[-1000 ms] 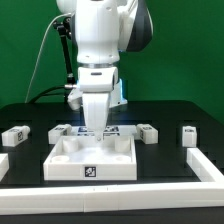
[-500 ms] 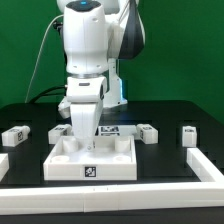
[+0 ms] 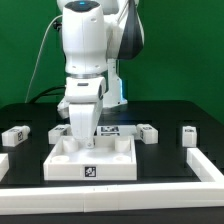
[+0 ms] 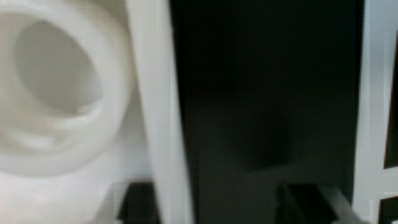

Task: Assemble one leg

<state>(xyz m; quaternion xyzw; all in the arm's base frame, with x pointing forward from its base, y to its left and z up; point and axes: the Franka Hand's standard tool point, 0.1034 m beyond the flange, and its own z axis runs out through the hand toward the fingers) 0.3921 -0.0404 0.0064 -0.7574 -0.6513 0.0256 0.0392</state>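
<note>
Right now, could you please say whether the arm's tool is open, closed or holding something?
The tool: half open; it sits low at a far corner of the large white square tray; the wrist view is blurred.

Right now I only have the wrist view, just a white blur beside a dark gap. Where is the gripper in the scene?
Observer: The gripper is low at the back of a large white tray, toward the exterior view's left.
Operator: Any loose legs near it?
Observer: Yes, one leg lies on the black table just past the tray's back corner, on the exterior view's right.
Operator: Any others?
Observer: A second leg lies at the far left and a third leg at the far right, both apart from the tray.
</note>
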